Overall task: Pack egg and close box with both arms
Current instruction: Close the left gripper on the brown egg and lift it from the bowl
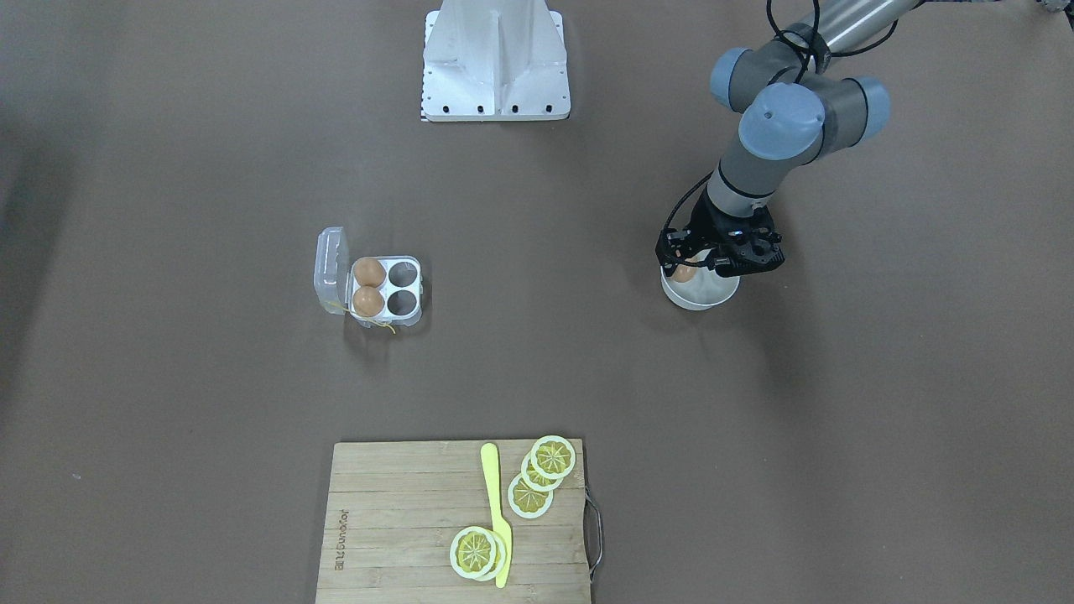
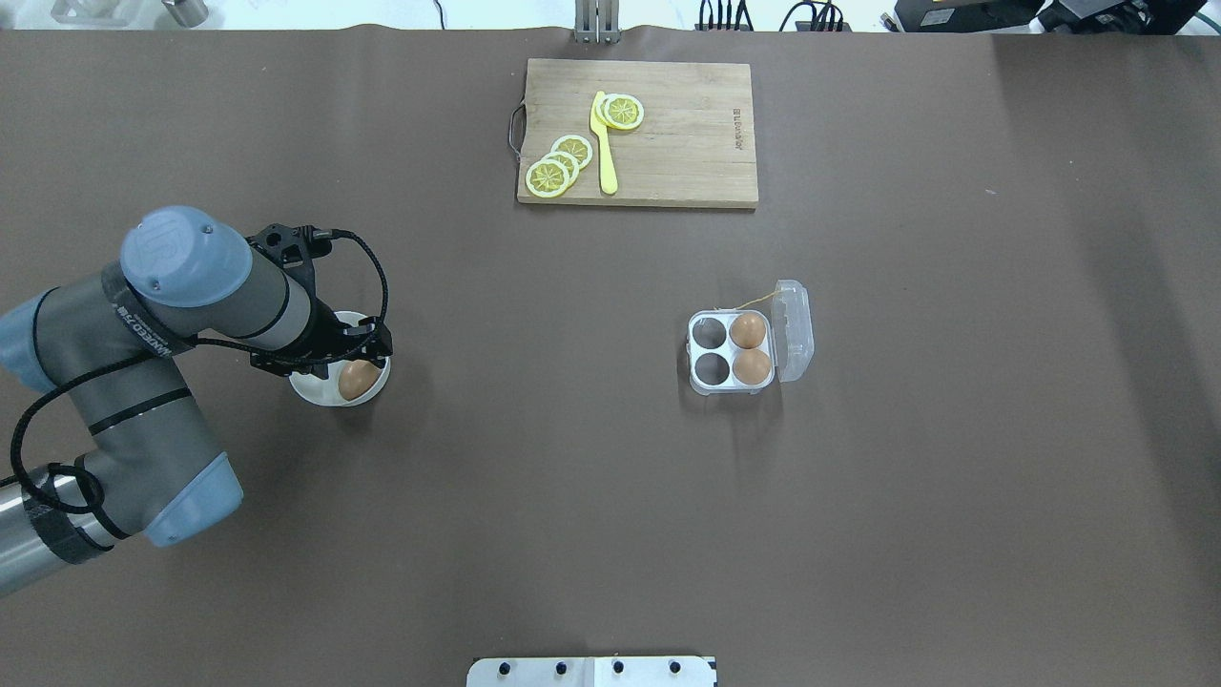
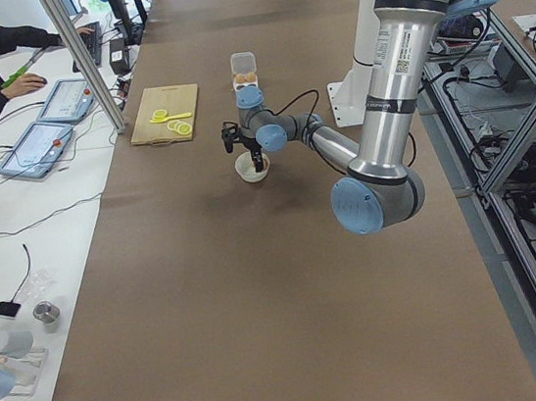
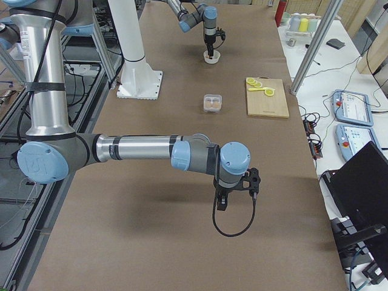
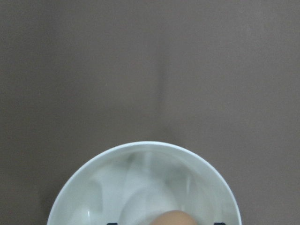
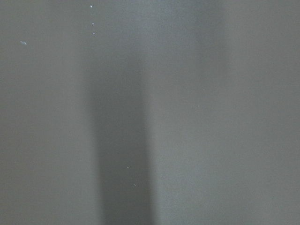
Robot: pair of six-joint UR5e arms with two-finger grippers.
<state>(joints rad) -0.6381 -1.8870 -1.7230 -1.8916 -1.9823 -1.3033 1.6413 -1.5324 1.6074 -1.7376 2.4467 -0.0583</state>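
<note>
One tan egg point(image 2: 359, 382) lies in a round white bowl point(image 2: 320, 391) on the robot's left side of the table. My left gripper point(image 2: 349, 366) hangs over the bowl. In the left wrist view its black fingertips point(image 5: 112, 223) stand wide apart on either side of the egg point(image 5: 171, 218), so it is open. The clear box point(image 2: 711, 367) stands to the right with its lid point(image 2: 795, 329) open; two eggs point(image 2: 748, 330) fill the cells by the lid and two cells are empty. My right gripper point(image 4: 236, 195) shows only in the exterior right view; it is open.
A wooden cutting board point(image 2: 687, 143) with lemon slices point(image 2: 558, 164) and a yellow knife point(image 2: 604, 143) lies at the table's far edge. The white robot base point(image 1: 495, 63) stands at the robot's side. Brown table surface lies between the bowl and the box.
</note>
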